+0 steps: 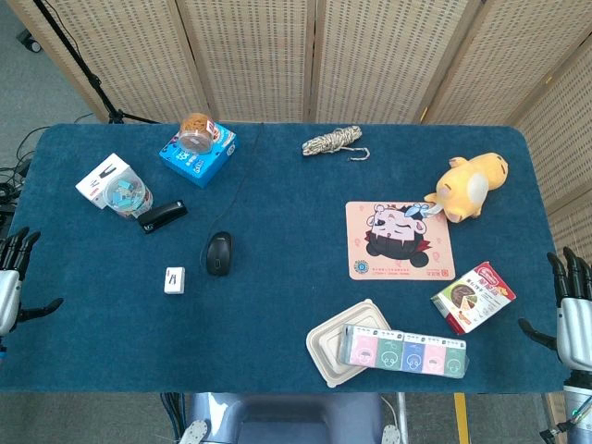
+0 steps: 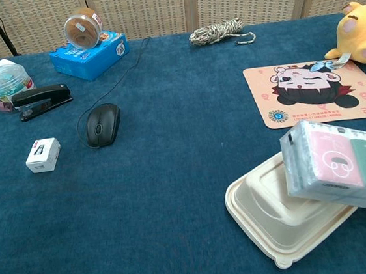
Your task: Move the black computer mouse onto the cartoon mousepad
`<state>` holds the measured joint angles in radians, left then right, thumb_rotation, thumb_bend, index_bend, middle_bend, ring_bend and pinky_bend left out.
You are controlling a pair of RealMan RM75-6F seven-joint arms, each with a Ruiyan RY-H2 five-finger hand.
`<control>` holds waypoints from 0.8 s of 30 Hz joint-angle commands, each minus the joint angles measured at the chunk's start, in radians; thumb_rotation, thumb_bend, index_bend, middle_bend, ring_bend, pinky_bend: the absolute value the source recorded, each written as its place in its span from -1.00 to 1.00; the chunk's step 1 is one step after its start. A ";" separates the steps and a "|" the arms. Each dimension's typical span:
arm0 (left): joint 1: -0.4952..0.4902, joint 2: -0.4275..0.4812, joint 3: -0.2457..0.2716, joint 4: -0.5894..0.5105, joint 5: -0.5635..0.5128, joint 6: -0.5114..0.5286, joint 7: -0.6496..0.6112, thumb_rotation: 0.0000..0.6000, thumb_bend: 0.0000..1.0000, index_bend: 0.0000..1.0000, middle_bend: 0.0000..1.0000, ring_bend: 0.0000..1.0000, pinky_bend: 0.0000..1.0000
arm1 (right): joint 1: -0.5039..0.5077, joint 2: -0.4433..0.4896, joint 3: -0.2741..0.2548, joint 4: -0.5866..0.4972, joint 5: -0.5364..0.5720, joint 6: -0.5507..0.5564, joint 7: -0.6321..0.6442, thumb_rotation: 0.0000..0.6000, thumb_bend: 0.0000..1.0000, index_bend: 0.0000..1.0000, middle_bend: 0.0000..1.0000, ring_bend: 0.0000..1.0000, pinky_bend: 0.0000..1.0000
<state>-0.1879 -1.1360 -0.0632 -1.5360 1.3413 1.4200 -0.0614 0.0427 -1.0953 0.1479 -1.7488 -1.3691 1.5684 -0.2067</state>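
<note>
The mouse [image 1: 218, 252] lies on the blue bench [image 1: 277, 314] left of centre, its cord [image 1: 239, 180] running up toward the far edge; it sits well apart from the mousepad [image 1: 400, 240], which lies flat to the right of centre with its cartoon face up. Nothing rests on the mousepad except the edge of a yellow plush [image 1: 468, 186] touching its far right corner. Left robot hand [image 1: 13, 277] hangs at the left bench edge, fingers spread and pointing up, holding nothing. Right robot hand [image 1: 573, 310] sits at the right bench edge, fingers likewise apart and empty. Both are well away from the mouse; neither shows in the chest view. Just left of the mouse is a small white box [image 1: 174, 279]; behind it, a black stapler [image 1: 162, 216] beside a clear tub [image 1: 123, 195] that leans against a white carton [image 1: 100, 176]. A blue box [image 1: 196, 154] with a round jar [image 1: 196, 131] on top stands near the far edge, the cord passing just to its right. A rope bundle [image 1: 335, 141] lies at far centre. Near the front, a beige clamshell tray [image 1: 344, 338] carries a tissue pack [image 1: 402, 350] laid across it, and a snack box [image 1: 473, 296] lies to the right, below the mousepad.
</note>
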 commanded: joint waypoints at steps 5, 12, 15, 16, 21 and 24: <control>0.011 0.000 -0.001 0.000 0.012 0.005 0.002 1.00 -1.00 -1.00 -1.00 -1.00 -1.00 | -0.010 0.011 -0.003 -0.010 -0.012 0.013 0.014 1.00 -1.00 -1.00 -1.00 -1.00 -1.00; 0.019 0.006 -0.010 -0.021 -0.003 -0.002 0.020 1.00 -1.00 -1.00 -1.00 -1.00 -1.00 | -0.014 0.013 -0.002 -0.016 -0.021 0.026 -0.002 1.00 -1.00 -1.00 -1.00 -1.00 -1.00; 0.022 0.006 -0.019 -0.032 -0.009 0.006 0.043 1.00 -1.00 -1.00 -1.00 -1.00 -1.00 | -0.013 0.007 -0.001 -0.010 -0.023 0.031 -0.016 1.00 -1.00 -1.00 -1.00 -1.00 -1.00; 0.021 0.005 -0.022 -0.035 -0.009 0.009 0.049 1.00 -1.00 -1.00 -1.00 -1.00 -1.00 | -0.013 0.005 -0.001 -0.009 -0.024 0.031 -0.019 1.00 -1.00 -1.00 -1.00 -1.00 -1.00; -0.015 0.000 -0.032 -0.054 0.037 -0.007 0.103 1.00 -1.00 -1.00 -1.00 -1.00 -1.00 | -0.010 -0.002 0.001 -0.003 -0.022 0.028 -0.024 1.00 -1.00 -1.00 -1.00 -1.00 -1.00; -0.070 -0.006 -0.038 -0.045 0.098 -0.040 0.161 1.00 -1.00 -1.00 -1.00 -1.00 -1.00 | -0.008 -0.006 0.004 -0.001 -0.019 0.026 -0.029 1.00 -1.00 -1.00 -1.00 -1.00 -1.00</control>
<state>-0.2230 -1.1373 -0.0961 -1.5851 1.4011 1.4027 0.0641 0.0347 -1.1007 0.1512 -1.7501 -1.3889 1.5946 -0.2351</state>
